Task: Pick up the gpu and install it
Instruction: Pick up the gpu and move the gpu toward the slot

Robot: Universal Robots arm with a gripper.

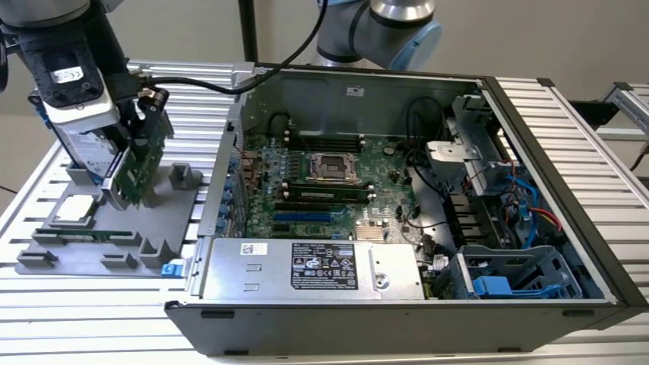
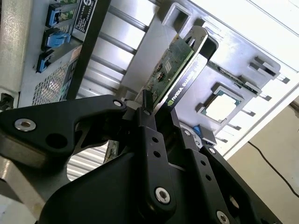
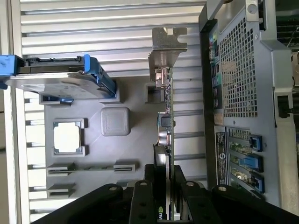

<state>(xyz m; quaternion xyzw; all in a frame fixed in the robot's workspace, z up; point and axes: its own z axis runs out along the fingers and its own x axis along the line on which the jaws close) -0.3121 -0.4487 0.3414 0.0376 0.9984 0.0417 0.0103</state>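
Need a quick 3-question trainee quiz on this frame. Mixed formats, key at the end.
1. True or false: the gpu is already seated in the motherboard.
2. Multiple choice: what sits in the gray tray below the gpu? A) a square silver chip B) a screwdriver C) a fan
3. Fill in: the jaws of the gripper stand on either side of the ___.
Key: 1 false; 2 A; 3 gpu
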